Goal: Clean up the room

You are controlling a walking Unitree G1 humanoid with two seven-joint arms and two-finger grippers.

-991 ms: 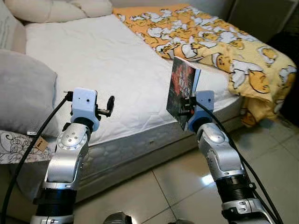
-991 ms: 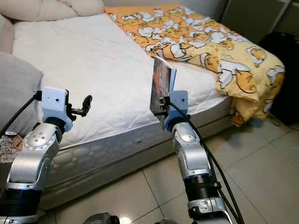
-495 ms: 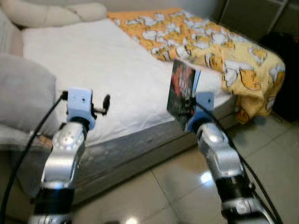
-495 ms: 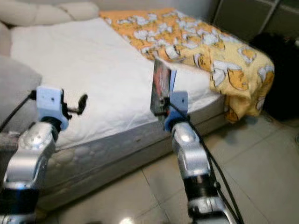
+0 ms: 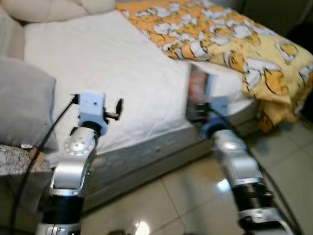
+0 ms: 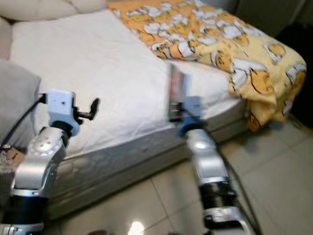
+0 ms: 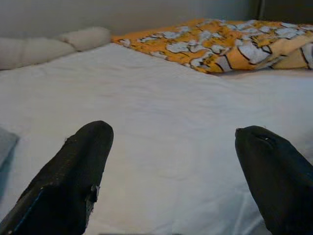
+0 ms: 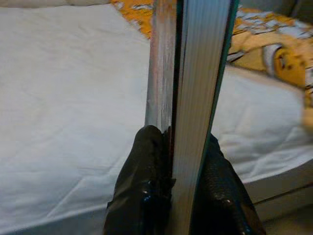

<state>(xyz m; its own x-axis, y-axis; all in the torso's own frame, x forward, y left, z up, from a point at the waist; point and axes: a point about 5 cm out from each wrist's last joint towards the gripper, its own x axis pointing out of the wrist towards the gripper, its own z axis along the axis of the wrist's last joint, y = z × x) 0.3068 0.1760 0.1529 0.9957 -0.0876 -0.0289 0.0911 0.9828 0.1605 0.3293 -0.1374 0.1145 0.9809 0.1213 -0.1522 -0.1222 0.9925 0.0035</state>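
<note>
Staying clamped on the upright book point(image 8: 193, 93), the right end effector point(image 8: 183, 161) has advanced over the bed point(image 5: 112, 63) edge.

Broad open stretch of white mattress point(image 5: 112, 63) ahead, flat and bare, free to reach across from the near edge. Far right of it blocked by a rumpled yellow blanket point(image 5: 244, 44), bunched up and spilling over the bed corner toward the floor. Left side hemmed by a grey pillow point(image 5: 22, 100) at the near edge, cream pillows point(image 5: 54, 7) along the head end. Wide gap between the left gripper point(image 7: 171, 161) fingers, nothing but mattress beyond. No gap at the right gripper point(image 8: 183, 191), pinched on an upright book point(image 8: 193, 88) that screens the way ahead. Tiled floor point(image 5: 186, 200) open beside the bed
</note>
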